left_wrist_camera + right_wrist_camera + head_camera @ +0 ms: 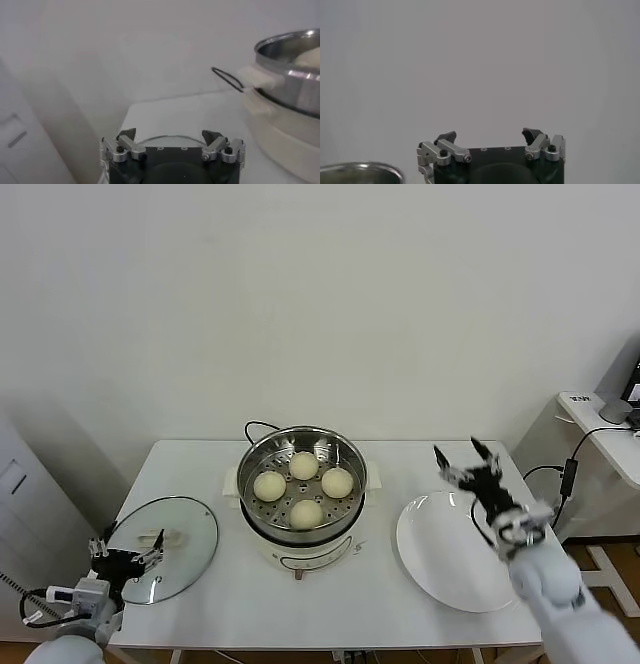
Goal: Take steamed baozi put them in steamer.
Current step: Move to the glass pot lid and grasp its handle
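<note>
Several cream-white steamed baozi (303, 465) lie inside the shiny steel steamer (262, 449) at the table's middle, on its white cooker base. My right gripper (458, 450) hangs open and empty in the air above the far edge of the white plate (440, 574), right of the steamer. In the right wrist view that gripper (490, 134) faces the bare wall, with the steamer's rim (360, 170) at the corner. My left gripper (128, 546) is open and empty low at the front left, over the glass lid (185, 559). The left wrist view shows this gripper (168, 134), the steamer (290, 85) and one baozi (310, 59).
The white plate is bare. The glass lid lies flat on the table left of the steamer. A black wire handle sticks out at the back left of the steamer. A second white table (600, 434) with cables stands off to the right.
</note>
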